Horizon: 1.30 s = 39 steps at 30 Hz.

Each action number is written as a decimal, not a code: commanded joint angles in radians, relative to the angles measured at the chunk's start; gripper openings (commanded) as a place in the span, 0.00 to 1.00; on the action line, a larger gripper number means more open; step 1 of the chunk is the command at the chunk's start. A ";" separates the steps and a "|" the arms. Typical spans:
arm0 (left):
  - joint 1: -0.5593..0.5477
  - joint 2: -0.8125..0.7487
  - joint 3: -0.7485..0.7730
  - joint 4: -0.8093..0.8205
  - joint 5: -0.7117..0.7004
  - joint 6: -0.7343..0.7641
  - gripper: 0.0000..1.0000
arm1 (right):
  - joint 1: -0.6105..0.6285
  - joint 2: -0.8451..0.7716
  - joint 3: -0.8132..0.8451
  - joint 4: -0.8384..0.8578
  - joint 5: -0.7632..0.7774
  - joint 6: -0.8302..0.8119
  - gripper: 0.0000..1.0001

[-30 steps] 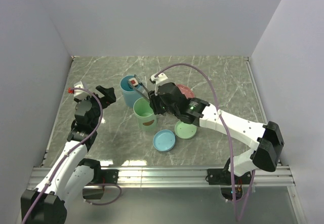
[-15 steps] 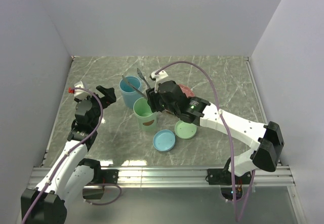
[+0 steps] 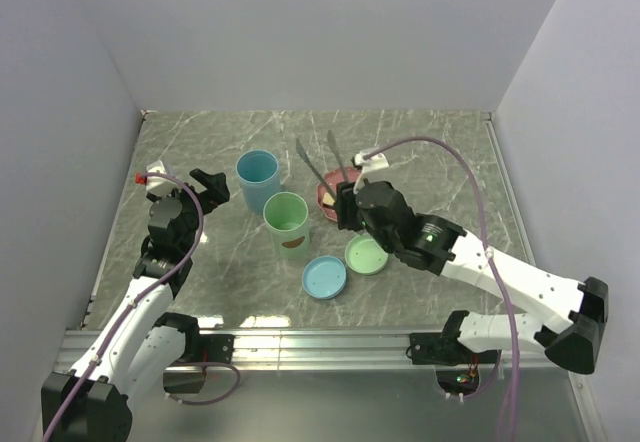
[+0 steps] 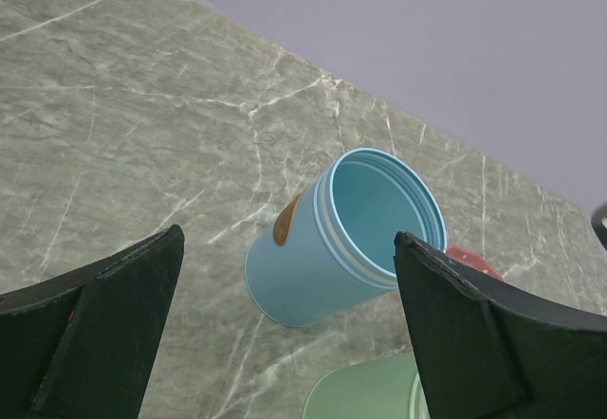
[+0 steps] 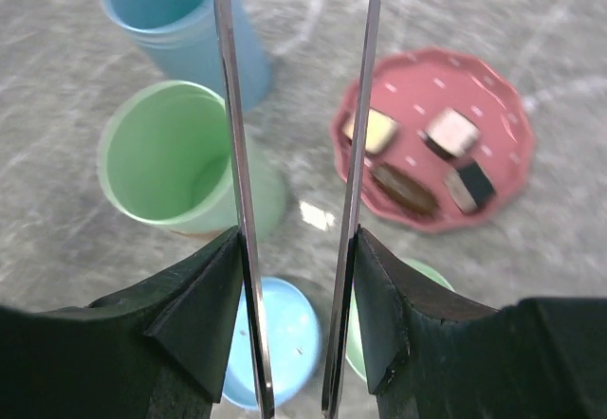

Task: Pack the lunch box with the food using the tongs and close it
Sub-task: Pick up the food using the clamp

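Down on the pink dotted plate [image 5: 493,97] sits the food [image 5: 403,188], four bites close together. Raised over it are the tongs [image 5: 234,182], arms spread, squeezed near the handle end by the right gripper [image 5: 296,248]. Pick-up looks like the step in hand: bring both tips down astride one piece, the cream square at the plate's edge looks easiest, close gently, then lift straight so the neighbours don't scatter. Two cream-topped squares, one dark block, one brown elongated piece. Beside the plate the green container [image 5: 166,154] and blue container [image 5: 180,11] stand open-mouthed. Well apart, the left gripper [image 4: 286,239] gapes wide, holding nothing.
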 commanded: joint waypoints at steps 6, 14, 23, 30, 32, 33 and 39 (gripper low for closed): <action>0.000 0.005 0.012 0.038 0.036 -0.008 1.00 | 0.004 -0.151 -0.157 -0.217 0.196 0.289 0.55; 0.000 -0.008 0.007 0.043 0.055 -0.011 0.99 | 0.024 -0.296 -0.286 -0.406 0.216 0.513 0.55; 0.000 -0.003 0.006 0.047 0.081 -0.014 0.99 | 0.042 -0.341 -0.317 -0.513 0.178 0.592 0.55; 0.000 -0.009 0.007 0.043 0.082 -0.016 1.00 | 0.041 -0.338 -0.350 -0.470 0.179 0.578 0.55; 0.000 -0.011 0.007 0.044 0.081 -0.014 0.99 | 0.039 -0.326 -0.349 -0.440 0.176 0.558 0.55; 0.000 -0.011 0.007 0.043 0.079 -0.014 0.99 | 0.041 -0.317 -0.349 -0.428 0.176 0.549 0.55; 0.000 -0.008 0.007 0.043 0.076 -0.014 0.99 | 0.033 -0.240 -0.340 -0.361 0.187 0.503 0.55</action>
